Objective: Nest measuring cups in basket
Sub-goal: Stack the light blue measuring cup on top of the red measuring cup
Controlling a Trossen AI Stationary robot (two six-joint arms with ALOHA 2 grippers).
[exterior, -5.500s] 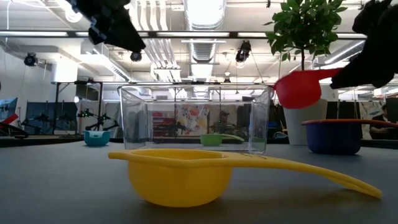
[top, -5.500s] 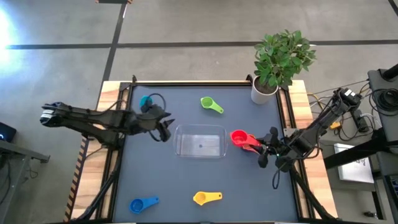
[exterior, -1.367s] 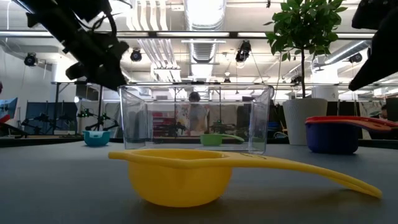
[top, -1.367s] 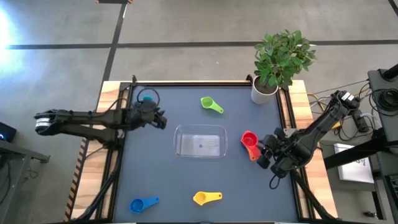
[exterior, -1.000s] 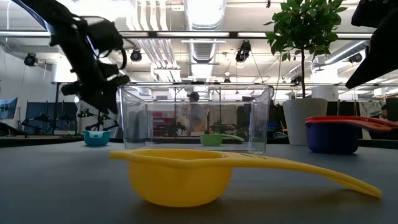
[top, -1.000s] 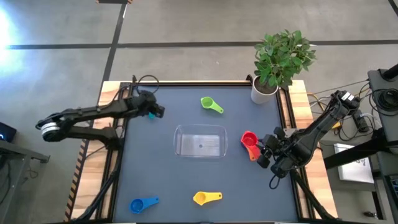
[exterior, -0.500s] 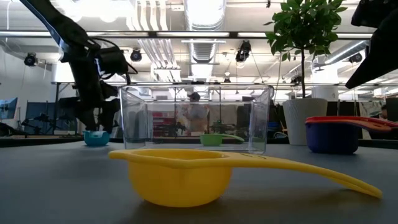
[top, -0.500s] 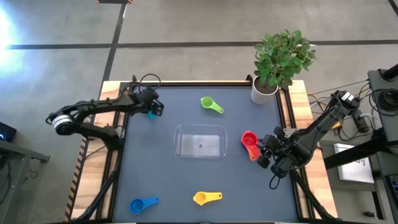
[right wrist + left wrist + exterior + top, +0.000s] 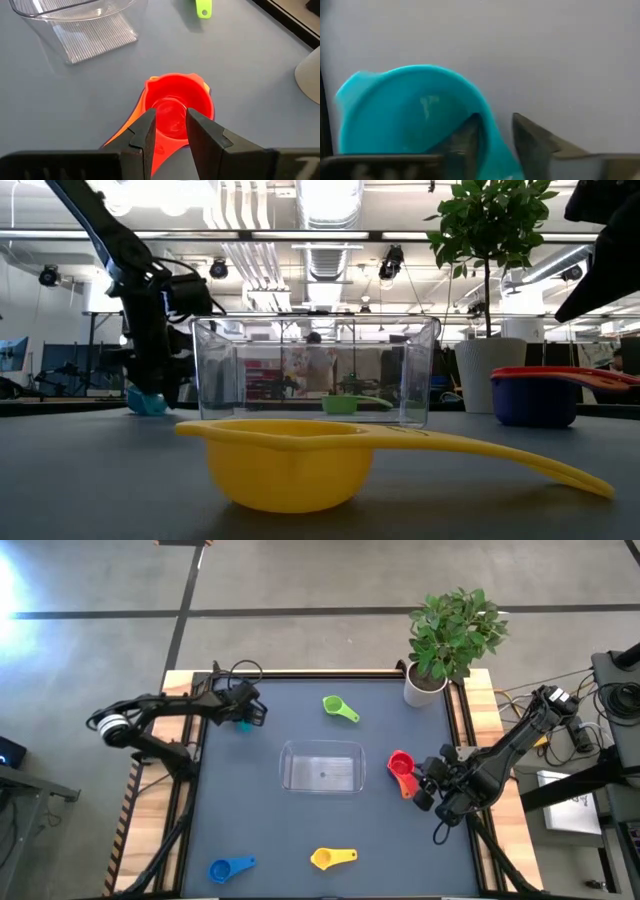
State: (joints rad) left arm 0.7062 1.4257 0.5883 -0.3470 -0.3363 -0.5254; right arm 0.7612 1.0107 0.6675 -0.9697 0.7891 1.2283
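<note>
I have the left gripper (image 9: 243, 716) down at the far left corner of the table (image 9: 250, 830), on the light blue cup (image 9: 415, 117). In the left wrist view one finger (image 9: 465, 142) sits inside the bowl and the other outside, so the jaws straddle the cup's wall; they are closing but not yet clamped on it. In the low view that cup (image 9: 147, 401) shows at table level, partly hidden behind the arm.

My right gripper (image 9: 424, 780) hangs near the right edge, just beside the stacked cups there. Its fingers stand a little apart with nothing between them; in the right wrist view I see the red cup (image 9: 177, 107) through the gap, below the fingertips. The red cup sits nested in an orange one (image 9: 127, 120), and in the low view both rest in a dark blue cup (image 9: 535, 402).

The clear basket (image 9: 322, 767) is in the middle of the table, with no cup that I can see in it. A green cup (image 9: 340, 708) lies toward the far edge behind it. A yellow cup (image 9: 332, 858) lies at the near edge, and a blue cup (image 9: 230, 868) sits toward the near left corner. A potted plant (image 9: 450, 640) stands at the far right corner.
</note>
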